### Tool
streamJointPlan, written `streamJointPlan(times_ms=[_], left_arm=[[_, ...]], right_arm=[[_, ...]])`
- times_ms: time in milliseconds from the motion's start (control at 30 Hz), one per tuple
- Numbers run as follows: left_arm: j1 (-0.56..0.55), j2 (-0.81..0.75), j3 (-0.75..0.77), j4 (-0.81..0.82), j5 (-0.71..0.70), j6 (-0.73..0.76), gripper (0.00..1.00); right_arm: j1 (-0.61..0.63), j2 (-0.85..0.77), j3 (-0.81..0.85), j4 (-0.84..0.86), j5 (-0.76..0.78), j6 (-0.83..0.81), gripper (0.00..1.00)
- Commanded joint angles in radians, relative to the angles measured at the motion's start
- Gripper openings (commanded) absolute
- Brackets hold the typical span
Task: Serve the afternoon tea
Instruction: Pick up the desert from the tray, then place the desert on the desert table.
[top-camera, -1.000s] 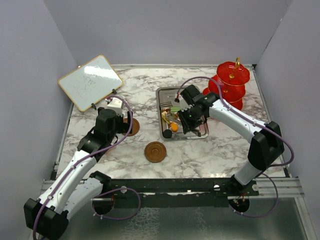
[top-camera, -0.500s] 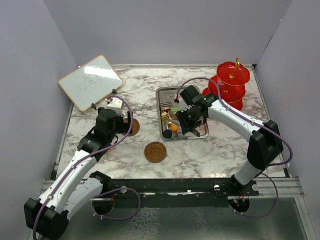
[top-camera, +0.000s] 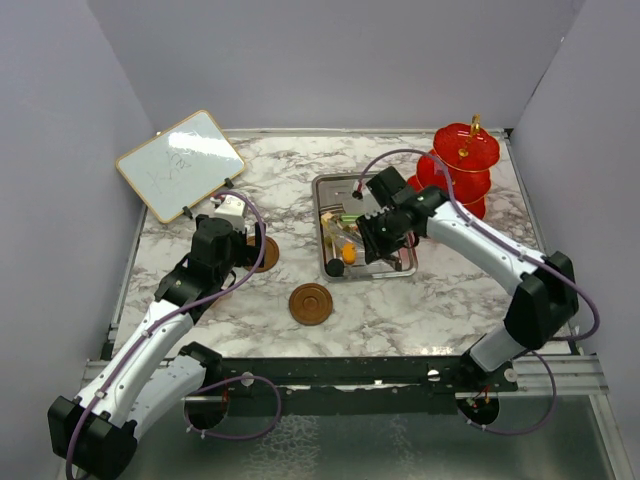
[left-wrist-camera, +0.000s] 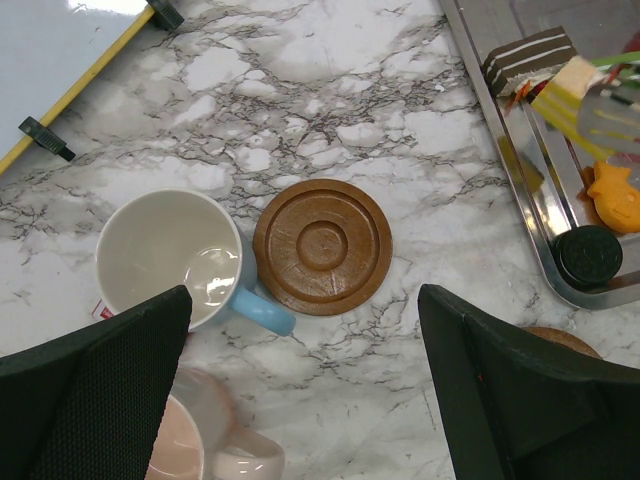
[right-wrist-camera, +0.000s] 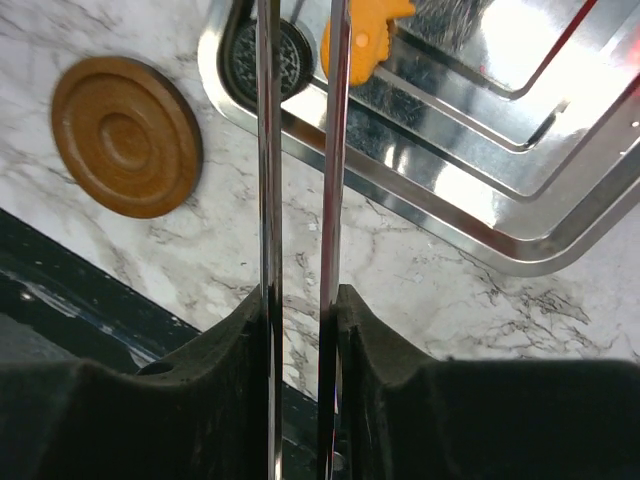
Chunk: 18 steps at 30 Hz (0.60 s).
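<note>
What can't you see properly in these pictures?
Tongs: right wrist view, tips cut off by the top edge, so any cake there is unseen.
Pink cup: left wrist view, blurred, partly behind a finger and cut off below.
Second saucer: left wrist view, mostly behind the other finger.
Cakes: top view, too small to tell apart.

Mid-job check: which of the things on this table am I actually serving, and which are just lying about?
Part of the job: red tiered stand, cake pieces, blue cup, pink cup, saucer by the cups, second saucer.

Just lying about: steel tray under the cakes, whiteboard; metal tongs are only the tool.
</note>
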Motion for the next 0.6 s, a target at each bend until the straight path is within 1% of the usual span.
streamJointPlan(times_ms=[0, 300, 467, 567], left_arm=[[0.005, 0.0, 0.035, 0.004, -0.003, 0.003, 0.99], [0.006, -0.006, 0.019, 0.022, -0.042, 0.002, 0.99], [0.005, -0.011, 0.009, 0.043, -0.048, 0.001, 0.99], [0.006, -0.006, 0.006, 0.047, -0.06, 0.002, 0.99]], right_arm=[[0.005, -0.17, 0.006, 0.072, 0.011, 0.07, 0.22], [0.005, -0.382, -0.043, -0.069, 0.185, 0.253, 0.21], [0.002, -0.463, -0.003, -0.231, 0.36, 0.365, 0.21], [-0.015, -0.485, 0.039, -0.322, 0.425, 0.421, 0.21]])
